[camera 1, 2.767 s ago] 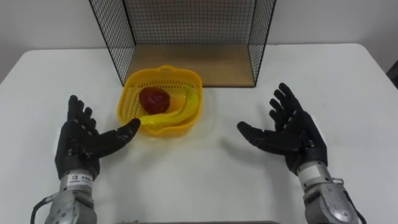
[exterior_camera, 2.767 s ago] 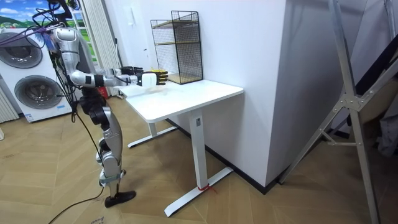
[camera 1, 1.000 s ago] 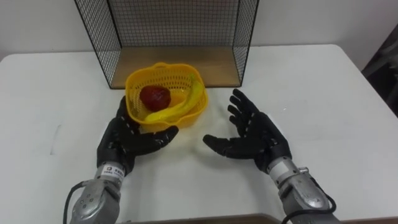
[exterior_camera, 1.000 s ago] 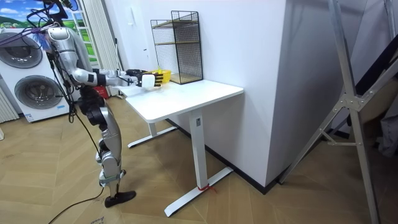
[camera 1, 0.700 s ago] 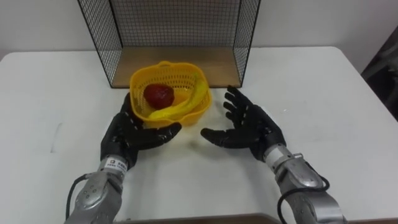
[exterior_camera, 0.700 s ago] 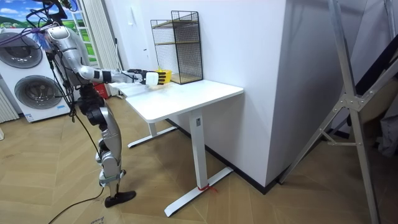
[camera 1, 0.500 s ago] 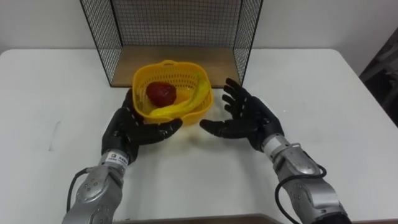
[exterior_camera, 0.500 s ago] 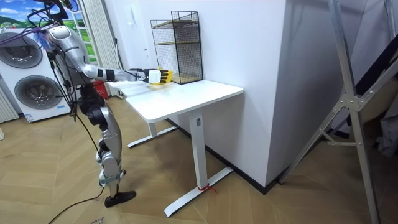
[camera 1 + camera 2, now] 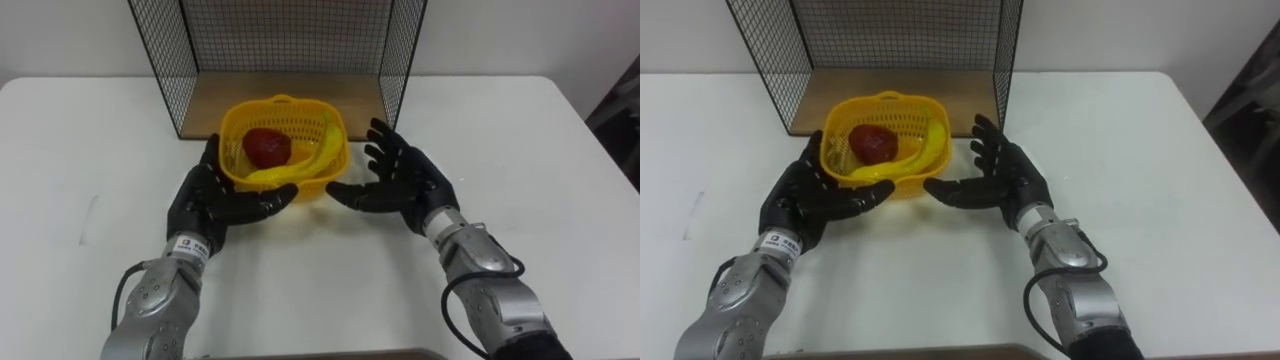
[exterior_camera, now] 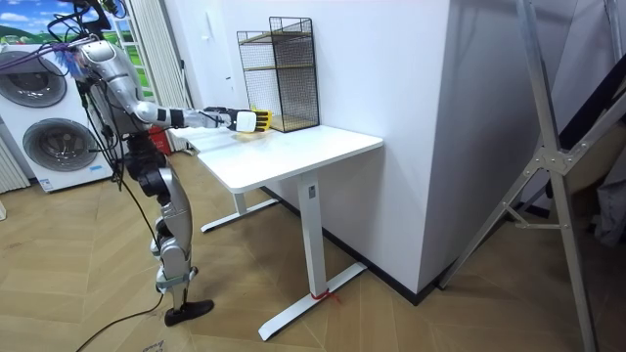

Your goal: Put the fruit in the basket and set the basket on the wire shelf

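A yellow plastic basket point(image 9: 283, 100) sits on the white table just in front of the wire shelf point(image 9: 280, 40), also seen as basket point(image 9: 887, 97) in the right eye view. In it lie a red apple point(image 9: 267, 147) and a banana point(image 9: 305, 162). My left hand point(image 9: 212, 203) is open against the basket's left side, its thumb under the front edge. On the other side, the open right hand point(image 9: 402, 182) has its thumb at the basket's right front. In the room view I stand at the table's long side with both arms stretched to the basket point(image 10: 256, 120).
The wire shelf has black mesh walls and a wooden floor point(image 9: 220, 100) level with the table, open toward me. The white table point(image 9: 520, 130) spreads wide on both sides. Washing machines point(image 10: 49, 137) stand behind me in the room view.
Both hands have come in from wide apart to the basket's two sides. The basket has shifted slightly toward the shelf. My arms reach farther forward.
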Tool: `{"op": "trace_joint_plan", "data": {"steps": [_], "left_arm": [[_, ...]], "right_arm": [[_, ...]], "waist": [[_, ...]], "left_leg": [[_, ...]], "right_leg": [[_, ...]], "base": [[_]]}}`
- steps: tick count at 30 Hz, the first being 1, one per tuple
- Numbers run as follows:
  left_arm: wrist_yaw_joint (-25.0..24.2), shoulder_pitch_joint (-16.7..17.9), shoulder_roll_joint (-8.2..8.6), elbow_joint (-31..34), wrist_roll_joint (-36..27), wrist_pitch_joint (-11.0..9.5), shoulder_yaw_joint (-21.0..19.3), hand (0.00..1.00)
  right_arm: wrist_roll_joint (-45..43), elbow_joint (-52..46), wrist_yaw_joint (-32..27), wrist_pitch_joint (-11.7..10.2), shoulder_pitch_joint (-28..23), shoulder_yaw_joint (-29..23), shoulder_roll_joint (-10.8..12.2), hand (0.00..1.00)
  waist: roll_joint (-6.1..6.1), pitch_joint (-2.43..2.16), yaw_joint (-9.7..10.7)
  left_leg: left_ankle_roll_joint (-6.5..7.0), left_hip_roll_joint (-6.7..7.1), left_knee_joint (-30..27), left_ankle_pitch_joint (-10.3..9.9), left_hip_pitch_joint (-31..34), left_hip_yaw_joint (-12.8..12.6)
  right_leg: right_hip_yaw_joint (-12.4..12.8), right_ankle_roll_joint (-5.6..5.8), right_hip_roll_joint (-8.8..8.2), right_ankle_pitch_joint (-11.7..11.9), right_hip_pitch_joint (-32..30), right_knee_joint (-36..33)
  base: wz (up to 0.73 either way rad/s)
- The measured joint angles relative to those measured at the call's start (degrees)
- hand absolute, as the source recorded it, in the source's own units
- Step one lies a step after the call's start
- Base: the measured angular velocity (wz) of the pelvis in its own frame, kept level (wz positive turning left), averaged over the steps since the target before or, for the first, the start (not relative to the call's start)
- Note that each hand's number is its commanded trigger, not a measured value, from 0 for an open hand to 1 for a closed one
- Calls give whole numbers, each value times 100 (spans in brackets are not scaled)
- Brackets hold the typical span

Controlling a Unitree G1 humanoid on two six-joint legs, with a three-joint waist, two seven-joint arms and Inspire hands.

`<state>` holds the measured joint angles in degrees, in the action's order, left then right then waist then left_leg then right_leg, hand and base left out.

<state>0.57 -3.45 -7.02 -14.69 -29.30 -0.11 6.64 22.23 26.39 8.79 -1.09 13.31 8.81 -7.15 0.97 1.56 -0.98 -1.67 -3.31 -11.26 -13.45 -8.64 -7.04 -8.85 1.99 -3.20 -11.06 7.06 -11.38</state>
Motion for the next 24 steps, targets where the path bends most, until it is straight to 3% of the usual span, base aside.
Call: {"op": "trace_joint_plan", "data": {"steps": [11, 15, 24], "left_arm": [[-10, 0, 123, -39, -18, 58, 53, 0], [-18, 0, 183, -55, -20, 111, 55, 0], [-44, -3, 185, -55, 14, 136, 63, 0]], "right_arm": [[-3, -4, 8, 2, 0, 134, 1, 0], [-11, -10, 16, 119, 0, 294, 13, 0], [-253, -49, 1, 124, 1, 317, 24, 0]], "waist": [[-3, -4, -60], [0, -7, -68], [-4, -13, -55]], "left_leg": [[-1, 4, 0, 1, -13, 109], [-1, 4, 1, 1, -14, 143], [-1, 4, -2, 1, -8, 176]], "right_leg": [[-87, -1, 4, 1, 98, 78], [-125, -1, 4, 1, 116, 79], [-148, -1, 3, 1, 123, 74]], "base": [[4], [5], [1]]}}
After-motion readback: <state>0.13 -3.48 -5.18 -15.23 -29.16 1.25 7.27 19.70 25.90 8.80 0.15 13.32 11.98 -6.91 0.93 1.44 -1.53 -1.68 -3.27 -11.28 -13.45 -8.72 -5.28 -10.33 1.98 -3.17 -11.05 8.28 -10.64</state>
